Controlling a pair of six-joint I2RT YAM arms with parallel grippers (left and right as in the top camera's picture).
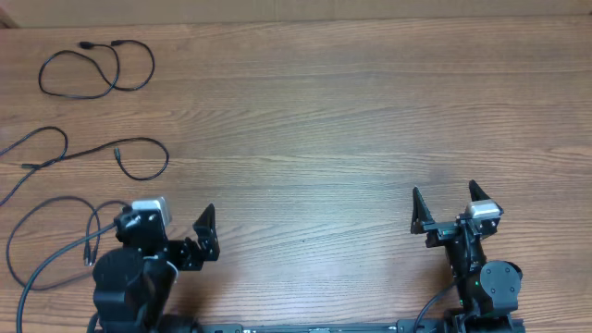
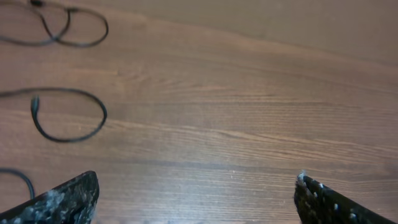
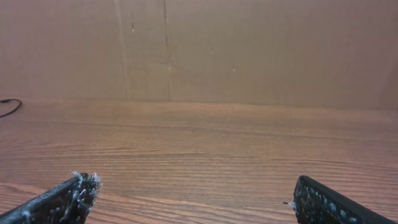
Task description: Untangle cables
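We are looking down on a light brown wooden table (image 1: 351, 102) with both arms sitting at its near edge. The left gripper (image 2: 197, 180) is hovering over bare wood with its two black fingers spread wide, and it is gripping nothing. The right gripper (image 1: 444, 190), well off to the right of the left gripper, is likewise standing wide open and is holding nothing.

We are finding three thin black cables, all lying flat on the wood on the left gripper's left side. The far black cable with two overlapping loops (image 1: 152, 67) is lying farthest from the left gripper, toward the table's far left corner, with both plug ends resting close together at its top. The middle black cable with one rounded loop (image 1: 139, 141) is lying between that one and the left gripper, and its other end is trailing off the left edge of the overhead view. The near black cable in a wide curve (image 1: 55, 200) is lying just beside the left arm, partly hidden under it. In the overhead view, the far cable is sitting well apart from the middle one. We cannot tell whether the middle and near cables are touching.
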